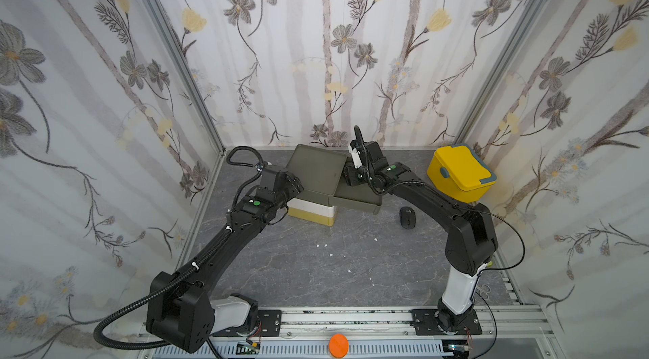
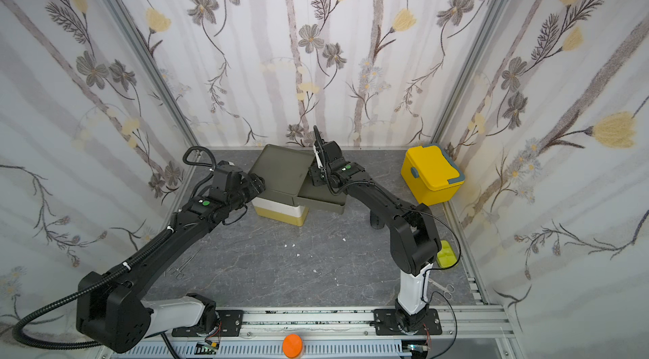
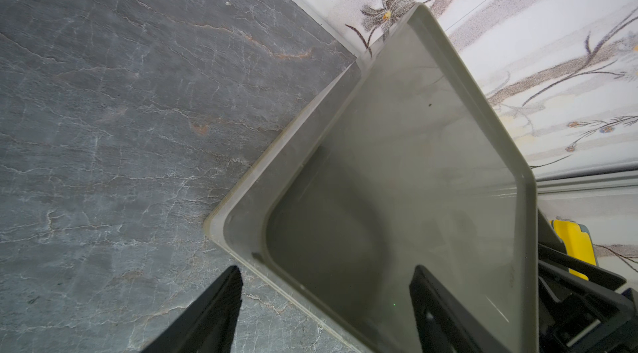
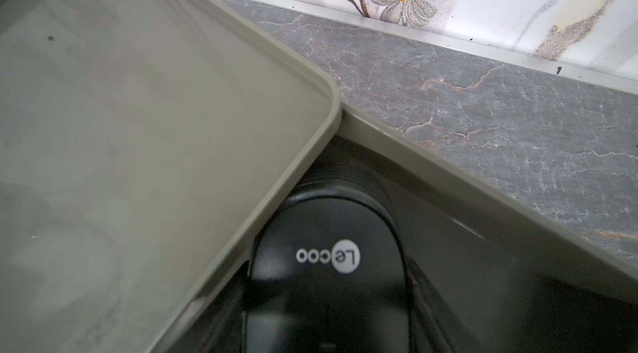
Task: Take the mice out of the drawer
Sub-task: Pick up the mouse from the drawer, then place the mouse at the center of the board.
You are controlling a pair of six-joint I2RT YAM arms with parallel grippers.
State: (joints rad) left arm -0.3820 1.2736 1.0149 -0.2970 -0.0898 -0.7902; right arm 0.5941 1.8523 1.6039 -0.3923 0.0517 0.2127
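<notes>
The drawer (image 1: 318, 171) (image 2: 282, 171) stands at the back of the table, and its olive top tier (image 1: 354, 199) is pulled out to the right. In the right wrist view a black mouse (image 4: 328, 265) with a round white logo lies in that tier. My right gripper (image 4: 328, 294) is down in the tier, and its fingers (image 4: 419, 282) lie against both sides of this mouse. Another black mouse (image 1: 407, 217) lies on the table by the right arm. My left gripper (image 3: 324, 272) (image 1: 296, 188) stands open astride the box's near left corner. Other mice are hidden.
A bright yellow lidded box (image 1: 460, 171) (image 2: 432, 173) stands at the back right. A lime-green item (image 2: 445, 254) and scissors (image 2: 443, 287) lie at the right edge, and forceps (image 2: 181, 267) lie by the left arm. An orange disc (image 1: 338, 345) sits on the front rail.
</notes>
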